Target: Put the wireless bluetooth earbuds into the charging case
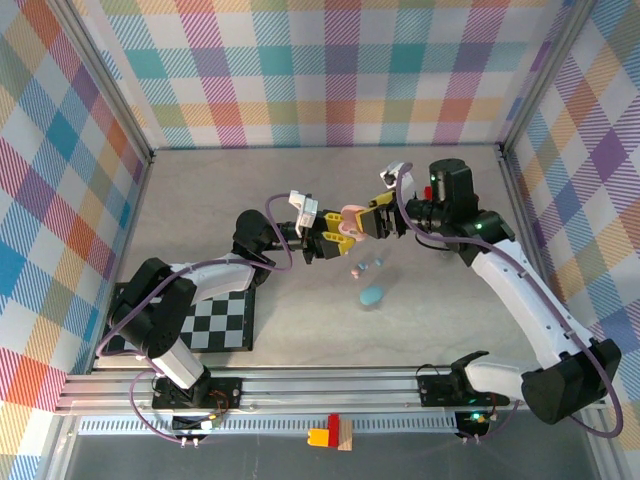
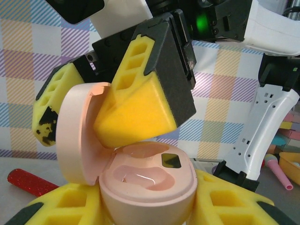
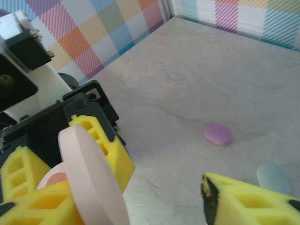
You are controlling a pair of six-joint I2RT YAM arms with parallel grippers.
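While left fingers (image 2: 70, 206) tight on the charging case (image 2: 150, 190), right fingers (image 3: 248, 201) half-wide astride its raised lid (image 2: 79, 136).

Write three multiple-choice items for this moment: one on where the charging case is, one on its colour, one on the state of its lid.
1. Where is the charging case?
A. flat on the table
B. gripped in the left end effector
C. on the checkered mat

2. What colour is it?
A. pink
B. black
C. green

3. How is its lid?
A. shut
B. detached, lying on the table
C. swung open on its hinge

Answers:
1 B: the left wrist view shows yellow fingers clamping its base from both sides.
2 A: base and lid are both pale pink.
3 C: the lid stands upright beside the exposed wells.
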